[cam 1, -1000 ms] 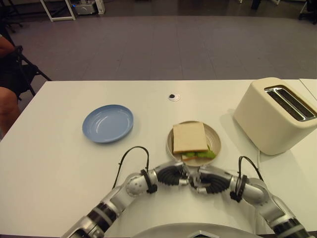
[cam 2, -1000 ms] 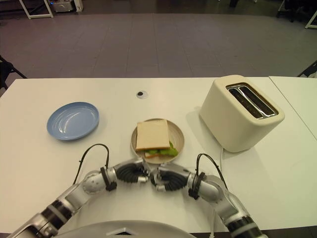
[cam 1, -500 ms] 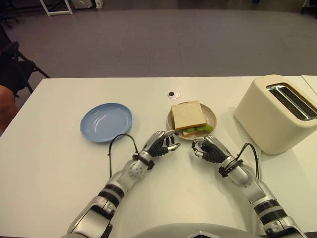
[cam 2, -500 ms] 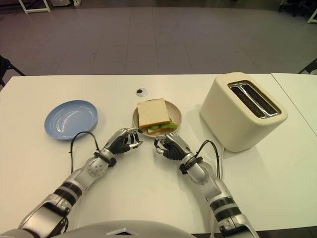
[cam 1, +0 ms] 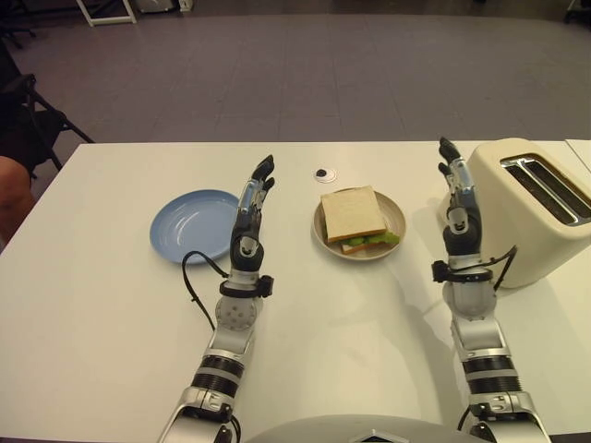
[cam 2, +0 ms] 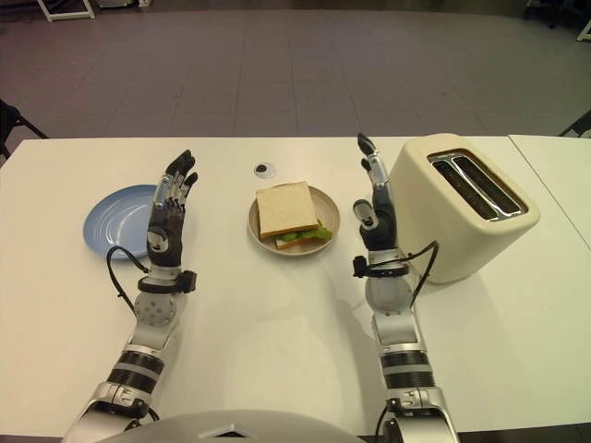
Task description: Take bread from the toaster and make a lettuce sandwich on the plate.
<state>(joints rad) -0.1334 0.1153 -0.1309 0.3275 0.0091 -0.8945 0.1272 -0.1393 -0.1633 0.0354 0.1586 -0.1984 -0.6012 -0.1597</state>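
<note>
Resting on tan plate (cam 1: 397, 221): sandwich (cam 1: 356, 227) (lettuce (cam 1: 381, 239) under bread (cam 1: 349, 209)). Blue plate (cam 1: 194, 227) left, toaster (cam 1: 526, 226) right. Left hand (cam 1: 249, 218), right hand (cam 1: 458, 209) upright, fingers straight, holding nothing.

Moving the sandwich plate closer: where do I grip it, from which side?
Grip the beige plate by its bare right rim, coming in from the right with the right hand. The sandwich sits left of centre and its lettuce sticks out toward the near edge, so that rim likely gives the fingers most room.

left hand (cam 1: 249, 226) — raised, fingers straight | right hand (cam 1: 457, 212) — raised, fingers straight
</note>
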